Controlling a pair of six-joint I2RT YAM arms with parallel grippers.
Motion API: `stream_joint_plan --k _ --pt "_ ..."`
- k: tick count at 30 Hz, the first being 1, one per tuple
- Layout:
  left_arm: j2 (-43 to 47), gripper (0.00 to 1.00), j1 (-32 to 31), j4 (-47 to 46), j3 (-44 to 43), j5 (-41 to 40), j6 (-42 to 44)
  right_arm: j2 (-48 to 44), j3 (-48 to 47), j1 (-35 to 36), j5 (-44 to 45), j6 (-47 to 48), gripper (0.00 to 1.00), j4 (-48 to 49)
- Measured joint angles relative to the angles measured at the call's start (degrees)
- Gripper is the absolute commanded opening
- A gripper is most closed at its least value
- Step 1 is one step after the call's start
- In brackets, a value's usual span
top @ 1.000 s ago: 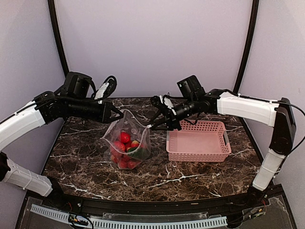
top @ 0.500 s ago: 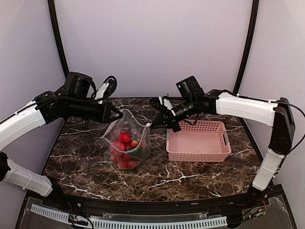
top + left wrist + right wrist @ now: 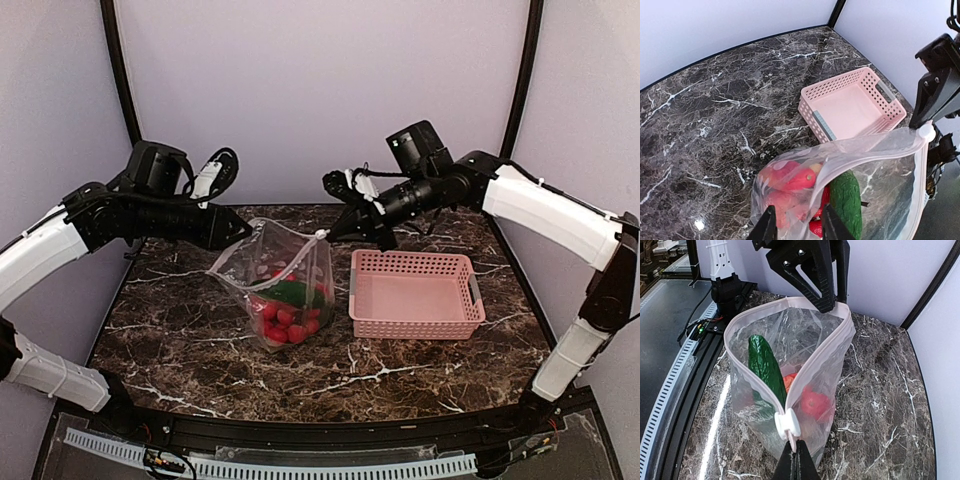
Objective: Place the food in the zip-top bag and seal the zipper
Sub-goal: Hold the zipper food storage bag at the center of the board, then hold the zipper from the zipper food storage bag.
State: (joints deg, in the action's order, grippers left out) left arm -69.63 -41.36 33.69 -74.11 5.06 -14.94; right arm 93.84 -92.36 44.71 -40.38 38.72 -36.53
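Note:
The zip-top bag (image 3: 283,272) hangs stretched between my two grippers above the table, its mouth open. The food lies in its bottom: red berries (image 3: 288,322), an orange-red piece (image 3: 801,180) and the dark green cucumber (image 3: 846,200), which also shows in the right wrist view (image 3: 765,371). My left gripper (image 3: 240,228) is opening at the left end of the bag's mouth; bag plastic sits between its fingers (image 3: 797,221). My right gripper (image 3: 335,234) is shut on the tab of the white slider (image 3: 786,426) at the right end of the zipper (image 3: 816,359), just above its fingertips (image 3: 799,454).
The pink lattice basket (image 3: 412,326) stands empty on the dark marble table (image 3: 180,340), right of the bag, and shows in the left wrist view (image 3: 815,117). Purple walls and black frame posts close the back and sides.
The right gripper has risen. The bag is lifted and stretched wider, and the food has slid towards its lower right corner.

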Motion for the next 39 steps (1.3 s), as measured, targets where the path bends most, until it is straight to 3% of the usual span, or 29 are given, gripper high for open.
stream_joint_plan --k 6,13,18,24,39 --pt "3.1 0.57 -1.5 -3.6 -1.2 2.8 4.7 0.3 -6.5 2.5 4.9 -0.3 0.00 -8.1" --pt "6.8 0.61 -7.8 -13.3 -2.3 6.4 11.2 2.7 -13.4 3.3 8.5 -0.5 0.00 -15.7" --pt "0.7 0.60 -9.6 -16.9 -3.7 8.3 15.1 4.1 -16.8 3.3 10.8 -1.2 0.00 -19.7" --pt "-5.3 0.51 -9.9 -20.0 -2.7 11.1 16.7 4.8 -19.4 3.3 11.8 -2.4 0.00 -23.4" --pt "-10.4 0.33 -9.9 -22.9 -2.8 15.9 17.0 5.0 -19.8 3.6 11.5 -4.4 0.00 -24.4"
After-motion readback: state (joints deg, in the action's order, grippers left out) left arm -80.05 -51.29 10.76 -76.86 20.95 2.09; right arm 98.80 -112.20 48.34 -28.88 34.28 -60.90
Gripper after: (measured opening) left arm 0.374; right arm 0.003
